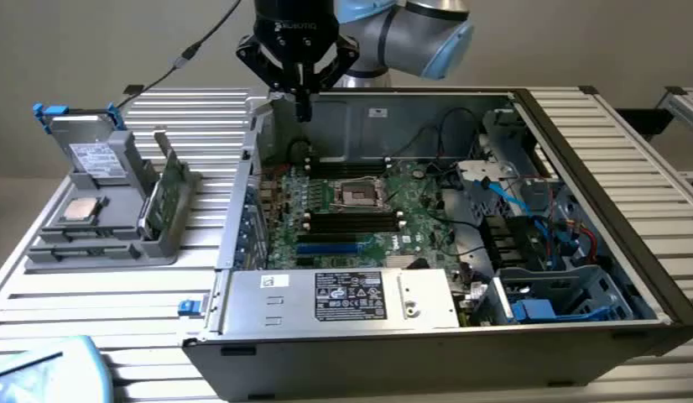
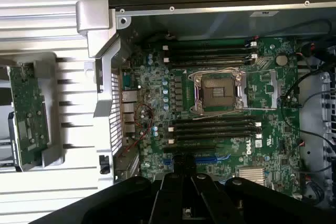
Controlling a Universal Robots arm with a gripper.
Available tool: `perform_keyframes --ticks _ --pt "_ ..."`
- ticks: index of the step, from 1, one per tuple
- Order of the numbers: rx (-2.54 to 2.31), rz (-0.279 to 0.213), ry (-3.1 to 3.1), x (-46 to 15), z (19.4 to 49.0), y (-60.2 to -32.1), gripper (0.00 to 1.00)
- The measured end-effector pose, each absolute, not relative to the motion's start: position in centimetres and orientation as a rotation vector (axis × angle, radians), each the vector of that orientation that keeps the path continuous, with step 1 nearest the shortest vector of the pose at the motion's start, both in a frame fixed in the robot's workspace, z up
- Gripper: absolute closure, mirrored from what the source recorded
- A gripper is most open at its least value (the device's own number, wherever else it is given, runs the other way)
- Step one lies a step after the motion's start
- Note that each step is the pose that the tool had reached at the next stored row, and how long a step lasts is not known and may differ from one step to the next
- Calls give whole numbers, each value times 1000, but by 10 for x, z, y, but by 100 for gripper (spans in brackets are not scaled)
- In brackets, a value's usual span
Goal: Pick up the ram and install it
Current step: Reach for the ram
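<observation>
Grey holder (image 1: pixel 95 250): sits on the slatted metal table (image 1: pixel 89 306) near the table's edge on the exterior view's left, just beside the open case.
Hard drive (image 1: pixel 95 158): propped at the holder's far end, label up, a blue clip on its far corner.
Processor chip (image 1: pixel 80 210): square, silver, lying flat in the holder's middle compartment.
Ram (image 1: pixel 164 200) (image 2: pixel 29 111): thin stick lying lengthwise in the slots at the holder's near end, untouched and not in any motherboard slot.
Gripper (image 1: pixel 304 107) (image 2: pixel 185 162): black, fingers pressed together with nothing between them. It hangs over the case's far corner on the exterior view's left, pointing down, well apart from the ram.
Computer case (image 1: pixel 436 365): lying on its side, panel off, taking up the table's centre through to the exterior view's right.
Motherboard (image 1: pixel 409 197) (image 2: pixel 273 129): green, flat on the case floor.
Processor socket (image 1: pixel 356 195) (image 2: pixel 219 92): metal frame at mid-board, between two banks of slots.
Memory slots (image 1: pixel 349 222) (image 2: pixel 212 128): long, black, in parallel rows; a second bank lies on the socket's far side.
Power supply (image 1: pixel 346 295): silver box with a printed label, along the case's near edge.
Blue cables (image 1: pixel 514 197): loose loops toward the case's side on the exterior view's right, running to the drive cage (image 1: pixel 560 294) in the near corner.
</observation>
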State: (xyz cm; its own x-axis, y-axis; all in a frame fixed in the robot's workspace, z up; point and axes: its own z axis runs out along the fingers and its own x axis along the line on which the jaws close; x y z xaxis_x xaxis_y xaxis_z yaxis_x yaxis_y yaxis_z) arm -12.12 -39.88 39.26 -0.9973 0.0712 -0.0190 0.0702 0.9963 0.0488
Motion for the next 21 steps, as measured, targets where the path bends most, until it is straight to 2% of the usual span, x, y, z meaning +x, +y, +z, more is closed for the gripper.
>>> perform_keyframes --ticks 9,21 --pt "110 75 3118 -121 393 -399 89" --pt "109 92 3118 -155 392 -379 89"
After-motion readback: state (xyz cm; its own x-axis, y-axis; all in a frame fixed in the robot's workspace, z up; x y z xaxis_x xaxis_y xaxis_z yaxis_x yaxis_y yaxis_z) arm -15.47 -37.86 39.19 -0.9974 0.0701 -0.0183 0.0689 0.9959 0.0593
